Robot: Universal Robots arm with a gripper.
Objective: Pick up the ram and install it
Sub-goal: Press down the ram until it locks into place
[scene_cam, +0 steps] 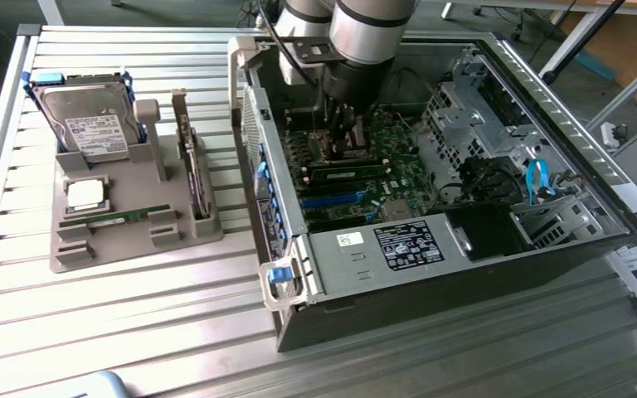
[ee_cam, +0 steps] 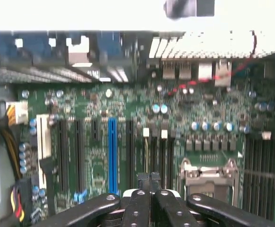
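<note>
Down inside the open computer case (scene_cam: 430, 274), over the green motherboard (scene_cam: 391, 174); gripper (ee_cam: 149, 182) shut, black fingers (ee_cam: 142, 182) pressed together with nothing visible between them, tips poised just above the dark slots near the empty processor socket (ee_cam: 208, 177); blue slot (ee_cam: 112, 156) a little aside of the fingers in the wrist view. Out on the slatted metal table (scene_cam: 130, 332), on the exterior view's left and well apart from the arm (scene_cam: 368, 33): grey holder tray (scene_cam: 130, 240) carrying a hard drive (scene_cam: 89, 120) upright at its far end, a square silver processor chip (scene_cam: 84, 195) in the middle, a dark expansion card (scene_cam: 192, 162) standing on edge along its right side; ram (scene_cam: 114, 218), a thin green stick, standing on its long edge in the tray's near part, untouched.
</note>
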